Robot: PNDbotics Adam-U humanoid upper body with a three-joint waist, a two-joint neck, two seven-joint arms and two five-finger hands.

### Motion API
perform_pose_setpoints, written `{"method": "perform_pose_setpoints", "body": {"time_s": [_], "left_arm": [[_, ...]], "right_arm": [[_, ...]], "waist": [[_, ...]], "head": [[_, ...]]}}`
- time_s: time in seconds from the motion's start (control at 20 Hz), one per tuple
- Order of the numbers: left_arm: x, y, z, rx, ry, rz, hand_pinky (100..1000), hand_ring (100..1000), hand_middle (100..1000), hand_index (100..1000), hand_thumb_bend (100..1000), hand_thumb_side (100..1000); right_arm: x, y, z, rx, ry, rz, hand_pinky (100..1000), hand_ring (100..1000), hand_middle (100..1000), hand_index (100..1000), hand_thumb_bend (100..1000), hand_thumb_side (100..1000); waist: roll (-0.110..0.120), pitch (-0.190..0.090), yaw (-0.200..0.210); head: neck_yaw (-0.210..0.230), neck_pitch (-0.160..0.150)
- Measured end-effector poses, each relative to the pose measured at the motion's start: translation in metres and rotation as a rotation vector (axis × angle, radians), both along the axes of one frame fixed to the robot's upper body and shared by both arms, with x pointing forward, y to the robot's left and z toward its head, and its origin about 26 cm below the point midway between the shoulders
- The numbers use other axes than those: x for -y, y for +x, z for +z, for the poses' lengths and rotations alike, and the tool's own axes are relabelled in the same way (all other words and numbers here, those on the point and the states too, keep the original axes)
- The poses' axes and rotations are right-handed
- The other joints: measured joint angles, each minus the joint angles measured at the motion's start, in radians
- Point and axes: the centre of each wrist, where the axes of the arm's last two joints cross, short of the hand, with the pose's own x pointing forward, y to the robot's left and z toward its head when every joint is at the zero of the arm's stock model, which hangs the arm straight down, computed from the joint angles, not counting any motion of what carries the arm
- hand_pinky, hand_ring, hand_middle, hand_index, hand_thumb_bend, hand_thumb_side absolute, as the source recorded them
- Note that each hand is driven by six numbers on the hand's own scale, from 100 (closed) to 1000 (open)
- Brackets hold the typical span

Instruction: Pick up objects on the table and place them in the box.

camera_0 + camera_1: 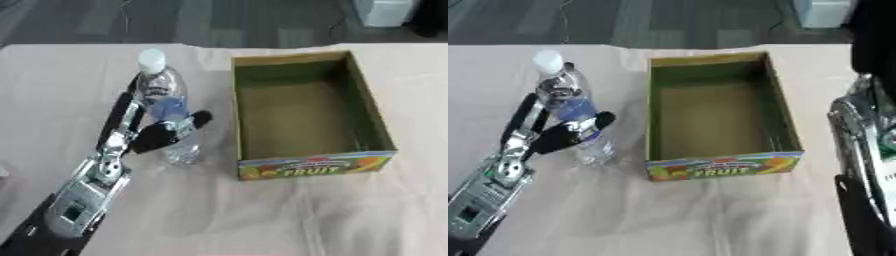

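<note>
**Q:** Where the view starts, nearest the camera, what shows?

**A:** The robot's left arm comes up from the lower left corner over a bench (262,215) draped in pale, wrinkled cloth. At the right edge of the right eye view, part of the right arm (866,150) stands close to the camera, silver and black; I cannot tell how its hand is set.

**Q:** And the left hand?

**A:** The left hand (144,127) is curled round a clear plastic bottle (168,107). Its thumb crosses the front of the bottle while the fingers run up the far left side.

**Q:** Where is the bottle?

**A:** It stands tilted on the cloth, white cap pointing away, just left of the box and outside it. It has a blue label about its middle.

**Q:** The box?

**A:** An open cardboard box (315,167) sits right of the bottle, green inside, its near wall printed with the word FRUIT. Beyond the bench lies a dark floor.
</note>
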Motion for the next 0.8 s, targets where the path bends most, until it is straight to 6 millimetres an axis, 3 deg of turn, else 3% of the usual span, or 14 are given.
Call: {"method": "perform_pose_setpoints", "body": {"time_s": [0.1,0.15,0.2,0.3,0.6,0.8], "left_arm": [[0.0,0.0,0.0001,-0.001,0.004,0.009,671,770,1000,1000,793,613],[0.0,0.0,0.0001,0.001,0.002,0.015,567,658,924,1000,793,520],[-0.0004,0.0001,0.0005,0.009,-0.005,0.03,509,598,879,1000,801,490],[-0.0007,0.0004,0.0011,0.039,-0.036,0.077,452,540,826,976,807,463],[0.0021,0.0011,0.0035,0.135,-0.131,0.198,397,483,732,831,792,441],[0.0051,0.0013,0.0036,0.168,-0.171,0.236,302,418,644,745,731,399]], "right_arm": [[0.0,0.0,0.0,0.0,0.0,0.0,769,858,923,927,100,1000],[0.0,0.0,0.0,0.0,0.0,0.0,769,859,923,926,100,1000],[0.0,0.0,0.0,0.0,0.0,0.0,769,859,923,926,100,1000],[0.0,0.0,0.0,0.0,0.001,0.0,769,859,923,926,100,1000],[-0.0001,0.0,0.0,-0.001,0.001,0.0,768,860,923,926,100,1000],[-0.0005,0.0,-0.0002,-0.002,0.004,0.002,768,860,923,926,100,1000]], "waist": [[0.0,0.0,0.0],[0.0,0.0,0.0],[0.0,0.0,0.0],[0.0,0.0,-0.001],[0.0,0.0,-0.005],[0.0,0.0,-0.007]], "head": [[-0.003,0.0],[-0.003,0.0],[-0.003,0.0],[-0.004,0.001],[-0.004,0.001],[-0.004,0.002]]}}
